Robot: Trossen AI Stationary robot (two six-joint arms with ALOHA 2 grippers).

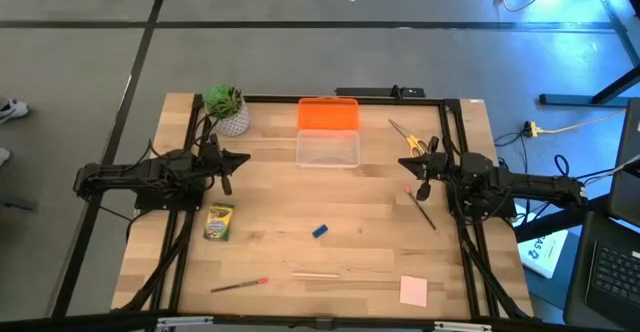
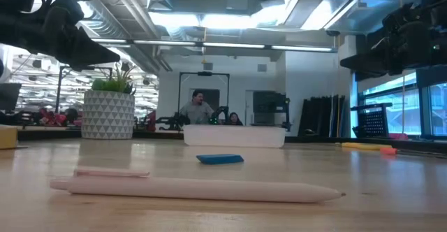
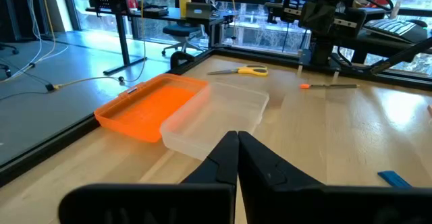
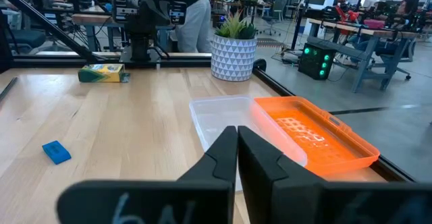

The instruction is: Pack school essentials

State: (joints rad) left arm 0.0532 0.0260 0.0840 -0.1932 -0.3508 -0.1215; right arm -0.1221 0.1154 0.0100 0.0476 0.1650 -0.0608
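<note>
My left gripper (image 1: 226,171) is shut and hovers over the table's left side; its shut fingers (image 3: 237,158) point toward the clear case (image 3: 214,116). My right gripper (image 1: 424,175) is shut too and hovers at the right side, its fingers (image 4: 237,153) touching nothing. On the wood lie the crayon box (image 1: 218,222), the small blue piece (image 1: 320,231), the red-tipped pencil (image 1: 239,285), the pale thin stick (image 1: 315,274), the pink note pad (image 1: 413,290), the dark pen (image 1: 423,207) and the yellow-handled scissors (image 1: 410,138).
The clear case (image 1: 327,149) stands open near the far edge, its orange lid (image 1: 328,114) laid back behind it. A potted plant (image 1: 228,110) stands at the far left corner. A black frame (image 1: 455,132) borders the table. People show in the room beyond.
</note>
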